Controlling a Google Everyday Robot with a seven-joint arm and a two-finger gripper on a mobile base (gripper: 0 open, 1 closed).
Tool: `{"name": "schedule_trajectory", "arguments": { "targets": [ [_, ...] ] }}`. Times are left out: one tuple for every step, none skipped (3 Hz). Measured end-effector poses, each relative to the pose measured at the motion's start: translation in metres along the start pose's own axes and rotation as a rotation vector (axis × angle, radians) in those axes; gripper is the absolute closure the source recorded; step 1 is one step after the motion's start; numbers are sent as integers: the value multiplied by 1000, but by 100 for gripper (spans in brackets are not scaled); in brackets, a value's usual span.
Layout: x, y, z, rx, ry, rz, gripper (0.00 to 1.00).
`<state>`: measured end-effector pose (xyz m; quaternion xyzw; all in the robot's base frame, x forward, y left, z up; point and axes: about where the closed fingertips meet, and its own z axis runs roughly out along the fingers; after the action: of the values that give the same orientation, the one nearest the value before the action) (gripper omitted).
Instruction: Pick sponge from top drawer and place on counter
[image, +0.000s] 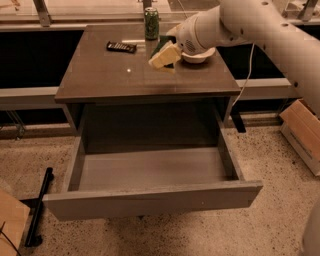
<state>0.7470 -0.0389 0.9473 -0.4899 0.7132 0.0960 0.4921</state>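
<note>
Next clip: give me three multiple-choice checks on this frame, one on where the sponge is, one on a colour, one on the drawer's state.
1. Where is the sponge?
A) in the top drawer
B) in the gripper, over the counter
C) on the floor

2. What colour is the soda can?
A) red
B) green
C) blue

3. How is the top drawer?
A) shut
B) open, holding the sponge
C) open, nothing visible inside

Key:
1 B, the gripper holds the sponge over the counter's rear right.
2 B, the can at the counter's back edge is green.
3 C, the drawer is pulled out and its floor shows bare.
</note>
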Motion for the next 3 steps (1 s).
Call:
{"name": "schedule_trajectory", "arguments": {
  "targets": [
    [4, -24, 34, 39, -58, 65, 82],
    [11, -33, 69, 21, -99, 113, 58],
    [18, -35, 94, -22, -134, 161, 35]
  ]
}}
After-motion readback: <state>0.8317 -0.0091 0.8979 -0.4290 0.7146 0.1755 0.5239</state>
